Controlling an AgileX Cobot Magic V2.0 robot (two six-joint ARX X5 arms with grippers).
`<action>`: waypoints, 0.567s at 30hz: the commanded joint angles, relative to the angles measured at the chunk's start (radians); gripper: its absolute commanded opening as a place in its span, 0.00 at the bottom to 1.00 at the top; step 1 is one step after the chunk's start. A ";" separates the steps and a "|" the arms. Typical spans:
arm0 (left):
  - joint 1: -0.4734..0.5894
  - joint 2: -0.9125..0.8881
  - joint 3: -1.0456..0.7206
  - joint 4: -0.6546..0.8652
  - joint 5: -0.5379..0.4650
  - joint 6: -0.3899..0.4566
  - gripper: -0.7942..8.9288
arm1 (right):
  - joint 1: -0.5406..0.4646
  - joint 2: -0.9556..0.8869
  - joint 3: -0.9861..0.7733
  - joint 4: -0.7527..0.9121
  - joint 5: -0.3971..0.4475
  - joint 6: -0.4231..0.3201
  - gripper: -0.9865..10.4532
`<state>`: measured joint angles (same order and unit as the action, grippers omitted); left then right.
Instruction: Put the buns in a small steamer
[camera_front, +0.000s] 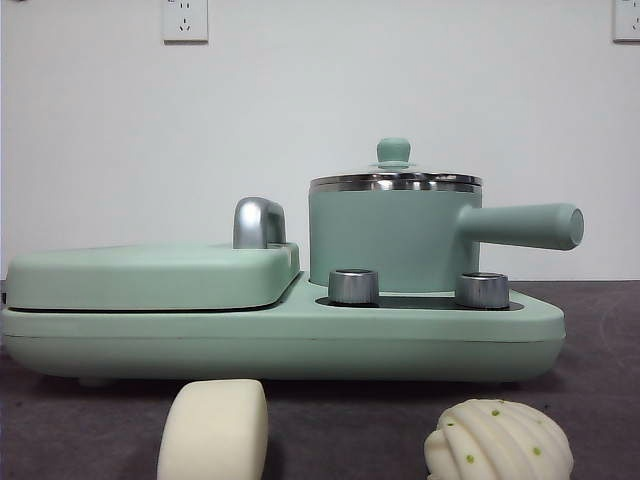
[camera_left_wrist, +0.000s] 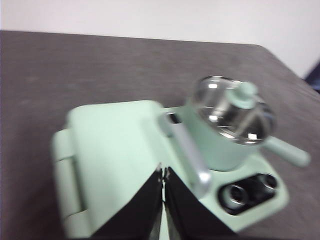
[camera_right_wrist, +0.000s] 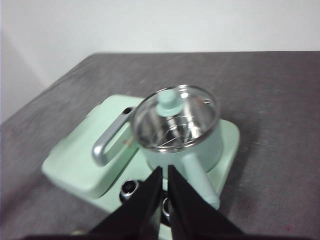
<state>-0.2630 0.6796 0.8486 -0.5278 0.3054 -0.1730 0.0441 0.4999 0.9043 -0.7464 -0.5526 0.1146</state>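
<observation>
Front view: both buns are cut off by the lower edge, the smooth bun (camera_front: 214, 430) at 7 o'clock and the ridged bun (camera_front: 498, 440), green-dotted, at 5 o'clock, on the dark table (camera_front: 600, 340). The mint steamer (camera_front: 392, 235) with steel rim and glass lid (camera_front: 394, 175) is seen at centre. No writing can be read. The left gripper (camera_left_wrist: 163, 175) and right gripper (camera_right_wrist: 165, 172) are clenched, empty, out of frame.

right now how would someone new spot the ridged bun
Find the long mint-green cooking appliance across the dark table. In front of it, below the two steel knobs, sits the cream-white ridged shell-shaped bun. Unlike the smooth cream-white pillow-shaped bun beside it, it has ribs and small green dots.
</observation>
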 joint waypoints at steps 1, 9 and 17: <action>-0.020 0.048 0.074 -0.014 0.054 0.051 0.09 | 0.000 0.042 0.055 -0.025 -0.029 -0.103 0.10; -0.066 0.099 0.133 -0.052 0.100 0.061 0.09 | 0.000 0.062 0.072 -0.021 -0.106 -0.145 0.10; -0.066 0.098 0.133 -0.056 0.100 0.056 0.34 | 0.000 0.061 0.072 -0.026 -0.100 -0.145 0.13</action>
<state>-0.3248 0.7727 0.9611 -0.5934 0.3988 -0.1230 0.0441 0.5568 0.9596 -0.7769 -0.6529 -0.0204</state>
